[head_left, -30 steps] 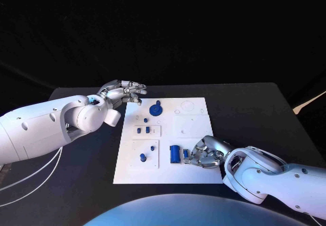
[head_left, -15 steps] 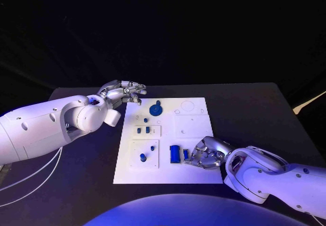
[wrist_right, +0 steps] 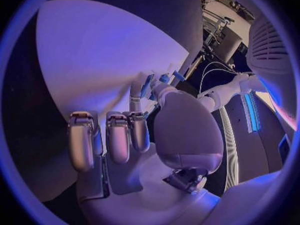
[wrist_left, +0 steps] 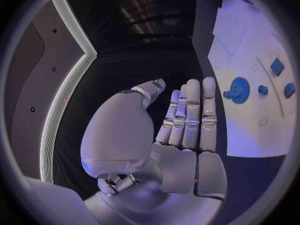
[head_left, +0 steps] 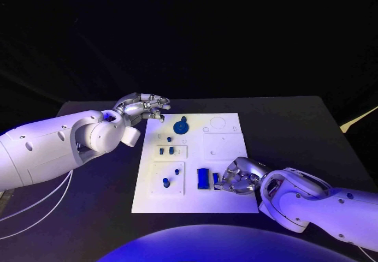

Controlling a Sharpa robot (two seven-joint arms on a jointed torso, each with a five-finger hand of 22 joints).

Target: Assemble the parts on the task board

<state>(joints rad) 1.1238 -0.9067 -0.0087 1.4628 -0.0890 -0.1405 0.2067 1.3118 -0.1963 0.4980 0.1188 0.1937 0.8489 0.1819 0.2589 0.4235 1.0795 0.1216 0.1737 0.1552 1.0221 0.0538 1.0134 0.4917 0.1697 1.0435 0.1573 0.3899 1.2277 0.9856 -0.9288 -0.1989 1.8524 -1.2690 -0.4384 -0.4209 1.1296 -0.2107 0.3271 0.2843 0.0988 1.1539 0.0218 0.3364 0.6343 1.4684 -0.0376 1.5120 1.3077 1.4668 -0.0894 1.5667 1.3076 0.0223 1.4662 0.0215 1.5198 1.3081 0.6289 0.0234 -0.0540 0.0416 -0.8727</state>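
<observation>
Little movement is noted vs. the earlier frame: the right hand [head_left: 238, 177] has stayed almost where it was by the blue cylinder [head_left: 204, 178] at the near edge of the task board [head_left: 223, 147], while the left hand [head_left: 142, 106] is held as before. Left to right: left hand is raised off the board's far-left corner, fingers together and straight in the wrist view, nothing held; blue gear [head_left: 181, 127] sits at the board's far end, small blue pegs [head_left: 166, 150] mid-left. Right hand's fingers are curled at a small blue part [head_left: 215, 178] beside the cylinder; grip cannot be told.
</observation>
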